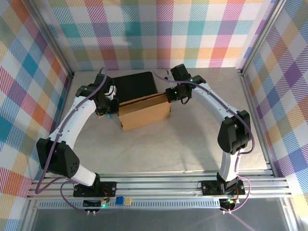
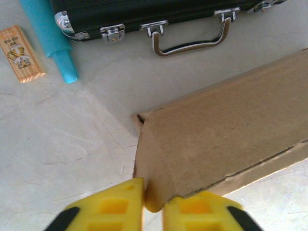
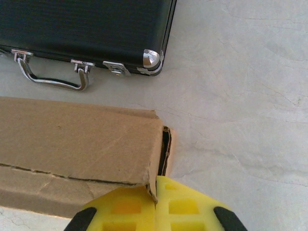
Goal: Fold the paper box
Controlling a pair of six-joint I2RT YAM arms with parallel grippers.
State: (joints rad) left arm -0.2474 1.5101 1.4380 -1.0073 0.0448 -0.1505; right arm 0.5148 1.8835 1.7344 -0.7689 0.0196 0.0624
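- The left gripper (image 2: pixel 154 204) is pinching a corner of the paper box (image 2: pixel 216 139).
- The right gripper (image 3: pixel 156 202) is pinching another corner.
- A black case (image 3: pixel 82 29) is lying behind.

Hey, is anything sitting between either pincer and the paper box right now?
Nothing visible does. The left pincer pinches one end corner of the paper box, the right pincer the opposite end. The black case lies behind the box, apart from it, not between.

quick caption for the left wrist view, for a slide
Left tool pinching a corner of the paper box, with a black case, teal tube and wooden block lying beyond.
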